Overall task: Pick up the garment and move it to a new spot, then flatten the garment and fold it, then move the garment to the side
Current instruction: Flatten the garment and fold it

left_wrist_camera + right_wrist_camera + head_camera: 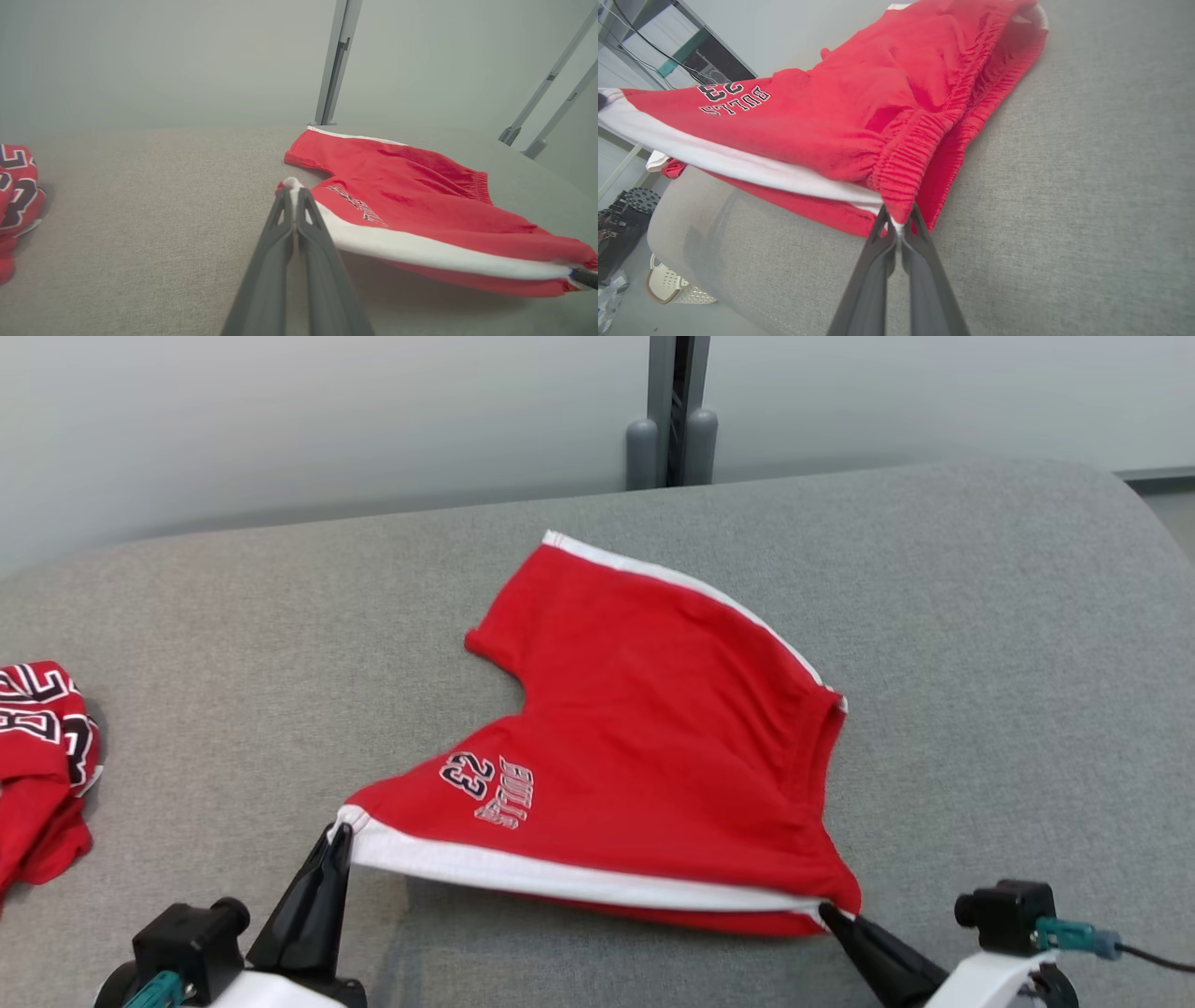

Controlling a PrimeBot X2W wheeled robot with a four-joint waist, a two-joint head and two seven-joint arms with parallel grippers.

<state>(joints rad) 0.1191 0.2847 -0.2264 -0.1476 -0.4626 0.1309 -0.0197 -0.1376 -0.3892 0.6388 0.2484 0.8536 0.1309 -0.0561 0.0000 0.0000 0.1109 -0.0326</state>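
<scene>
Red shorts (644, 728) with white side trim and a "BULLS 23" print lie on the grey cushioned surface (980, 644). Their near white-striped edge is lifted and stretched between both grippers. My left gripper (341, 835) is shut on the hem corner of the shorts (397, 205), the white trim pinched between its fingertips (293, 189). My right gripper (826, 910) is shut on the waistband corner. In the right wrist view the ribbed elastic of the shorts (859, 107) bunches just above the closed tips of the gripper (898, 224).
A second red garment (37, 756) with black and white lettering lies crumpled at the surface's left edge (16, 200). A grey post (674, 411) stands behind the surface against a pale wall. A white basket (672, 284) sits on the floor beside the surface.
</scene>
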